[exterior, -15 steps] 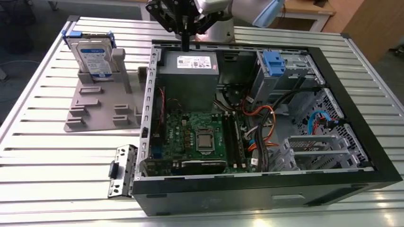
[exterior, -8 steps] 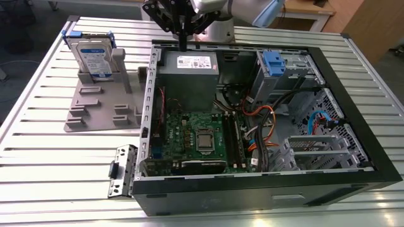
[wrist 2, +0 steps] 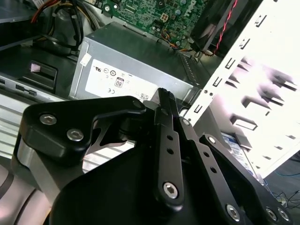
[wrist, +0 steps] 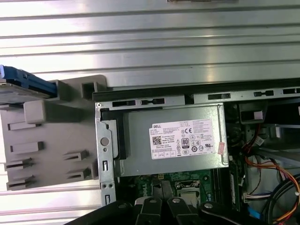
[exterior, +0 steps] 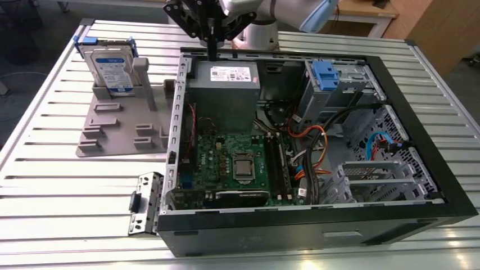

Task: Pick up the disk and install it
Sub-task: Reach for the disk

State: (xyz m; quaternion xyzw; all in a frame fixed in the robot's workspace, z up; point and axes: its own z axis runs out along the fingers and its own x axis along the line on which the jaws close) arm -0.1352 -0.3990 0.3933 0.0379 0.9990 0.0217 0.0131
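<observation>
The gripper (exterior: 213, 52) hangs over the far edge of the open computer case (exterior: 420, 169). Its black fingers are drawn together into one narrow tip with nothing between them. That tip is just above the far rim of the grey power supply (exterior: 222, 84); whether it touches the metal cannot be told. The arm (exterior: 293, 11) above it is cut off by the picture's upper edge.

The disk (exterior: 111, 66) stands upright in a grey holder (exterior: 120, 126) near the far corner of the bench (exterior: 60, 185) on the exterior view's left, well apart from the gripper. Its lower part is hidden inside the holder's slot, and its blue frame shows at the top corners. In the first wrist view the disk (wrist: 28, 84) appears edge-on, as a blue strip partly cut off by the frame.

Inside the case, a blue latch (exterior: 324, 76) sits on the drive bay toward the far corner at the exterior view's right. The bay's interior is dark and hard to make out. Cables cover part of the motherboard (exterior: 229, 163).
</observation>
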